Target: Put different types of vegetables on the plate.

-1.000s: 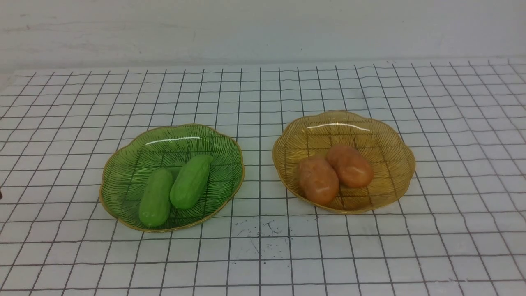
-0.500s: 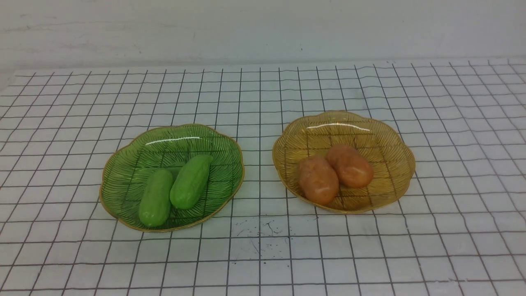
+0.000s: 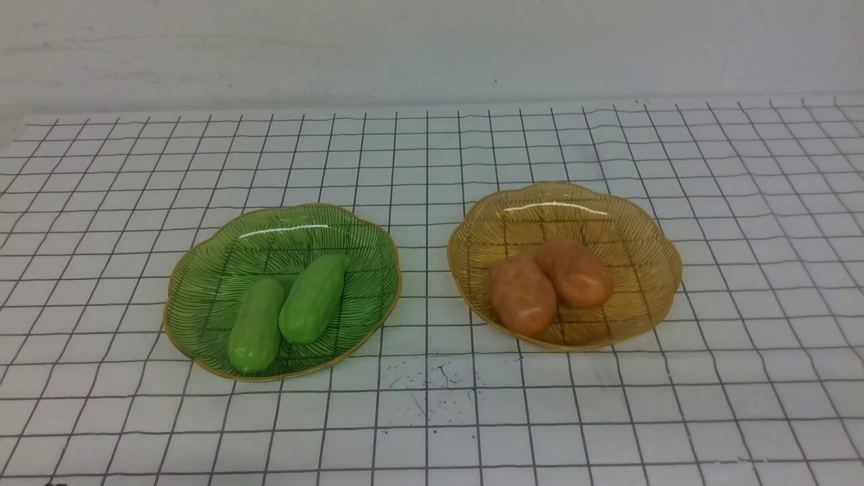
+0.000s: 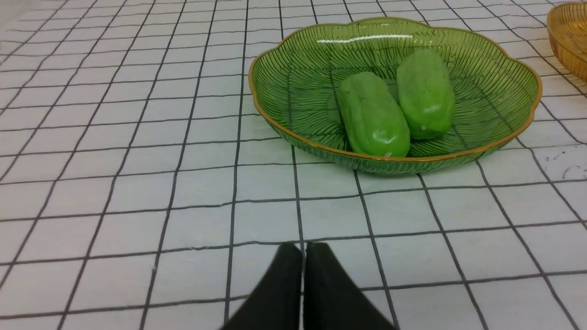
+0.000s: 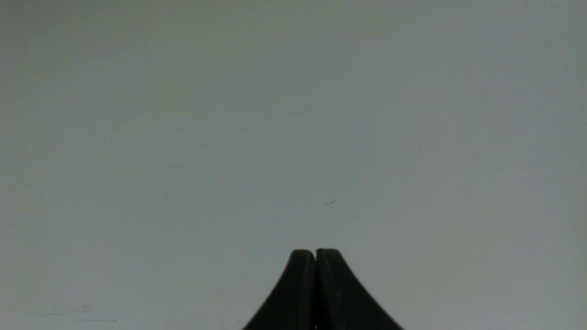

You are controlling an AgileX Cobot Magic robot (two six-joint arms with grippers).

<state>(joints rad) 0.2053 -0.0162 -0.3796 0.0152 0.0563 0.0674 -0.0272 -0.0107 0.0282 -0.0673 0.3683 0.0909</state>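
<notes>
Two light-green cucumbers [image 3: 256,325] [image 3: 313,298] lie side by side in a green glass plate [image 3: 202,283] on the left of the table. Two orange-brown potatoes [image 3: 522,295] [image 3: 575,272] lie touching in an amber glass plate [image 3: 641,236] on the right. In the left wrist view the same cucumbers [image 4: 373,114] [image 4: 425,94] rest in the green plate [image 4: 284,78], and my left gripper [image 4: 302,247] is shut and empty over the cloth, short of the plate. My right gripper [image 5: 315,251] is shut and empty, facing a plain grey surface. Neither gripper shows in the front view.
A white cloth with a black grid [image 3: 432,418] covers the table. A pale wall [image 3: 432,47] rises behind the table's far edge. The amber plate's rim [image 4: 566,32] shows at the edge of the left wrist view.
A dark bit at the left edge of the front view a second ago is gone from there. The plates and vegetables have not moved.
</notes>
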